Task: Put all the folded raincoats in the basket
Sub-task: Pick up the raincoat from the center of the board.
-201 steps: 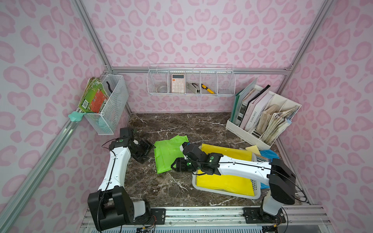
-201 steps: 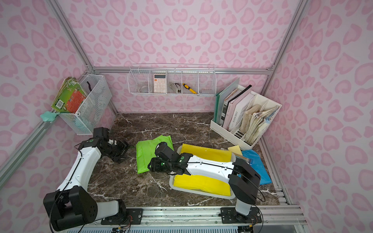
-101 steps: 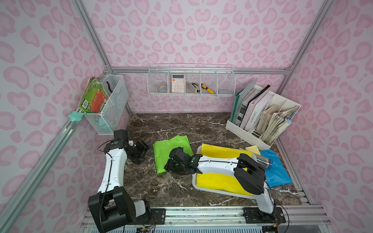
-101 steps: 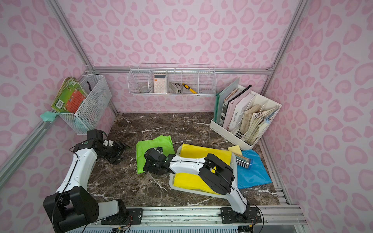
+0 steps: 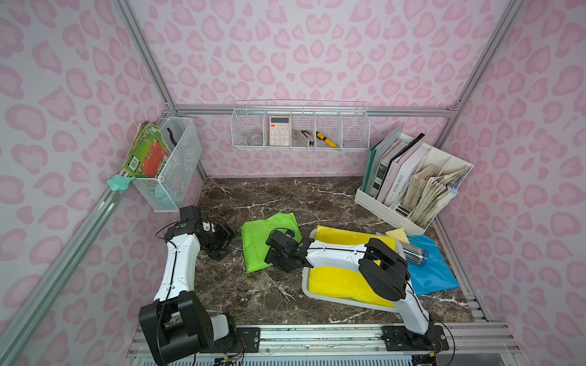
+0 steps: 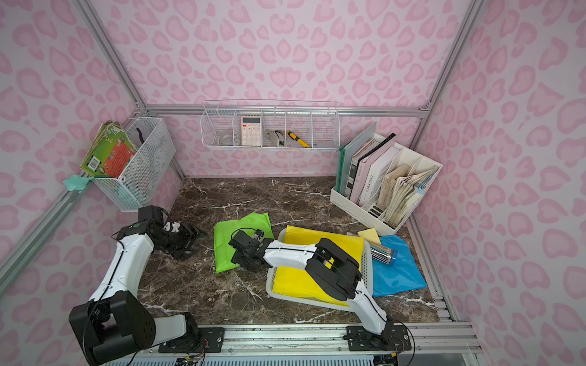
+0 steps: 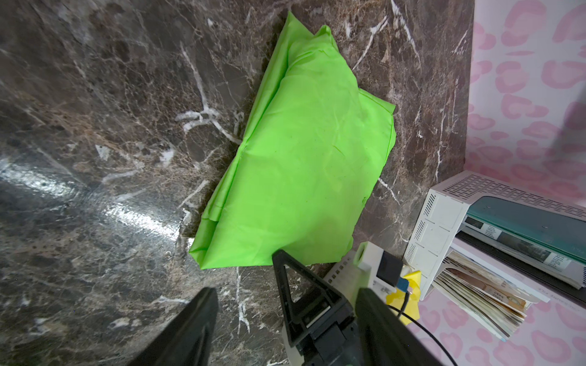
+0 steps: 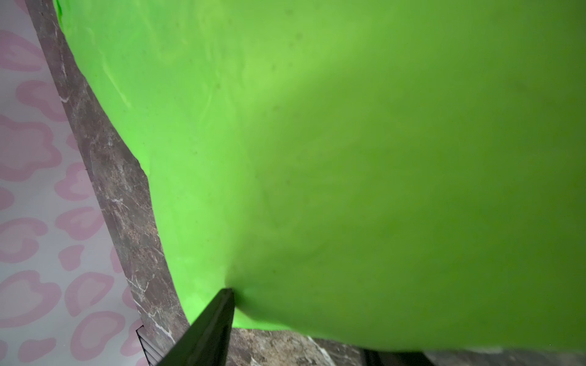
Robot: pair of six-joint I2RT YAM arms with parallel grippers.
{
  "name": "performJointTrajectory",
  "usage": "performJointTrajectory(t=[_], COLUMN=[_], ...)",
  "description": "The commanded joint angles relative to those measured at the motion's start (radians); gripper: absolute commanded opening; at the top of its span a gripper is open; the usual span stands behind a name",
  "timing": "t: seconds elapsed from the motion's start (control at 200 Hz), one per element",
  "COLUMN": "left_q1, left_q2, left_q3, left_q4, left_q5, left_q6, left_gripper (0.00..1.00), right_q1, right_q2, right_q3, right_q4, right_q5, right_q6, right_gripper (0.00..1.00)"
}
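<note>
Beside basket [image 6: 367,263], green raincoat [image 5: 257,244], right pincer [image 5: 273,257] touching

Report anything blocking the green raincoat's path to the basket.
Nothing stands between the green raincoat and the basket except the right hand itself at the raincoat's edge. A yellow raincoat already lies in the basket.

Both arms have smooth white shells between black joints. On the left arm [image 5: 177,266] a thin black cable runs along the white shell, and a small green dot [image 5: 183,225] sits near the wrist. The right arm [image 5: 336,253] has the same black cable. The black base plates [image 5: 409,340] show silver screws. The left end effector [image 5: 226,242] and the right end effector [image 5: 272,253] are black, with narrow fingers [image 7: 190,326].
</note>
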Motion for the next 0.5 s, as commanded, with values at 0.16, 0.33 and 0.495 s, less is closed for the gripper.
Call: performJointTrajectory(t=[0.16,0.33,0.495], left_q1=[0.005,0.013,0.013], left_q2=[0.006,0.006,0.01], left_q3=[-0.009,-0.009,0.0], left_q4=[-0.007,-0.02,-0.021], left_q5=[0.018,0.02,0.023], left_q6=[0.04,0.057,0.056], left_gripper=[0.74,0.73,0.73], right_q1=[-0.056,-0.085,-0.126], right_q2=[0.084,0.144,0.209], right_q3=[0.101,0.194,0.252], right_q4=[-0.081,-0.121,-0.134], right_q5=[0.042,0.026,-0.096], right_q6=[-0.009,-0.083,-0.215], right_gripper=[0.63,0.61,0.42])
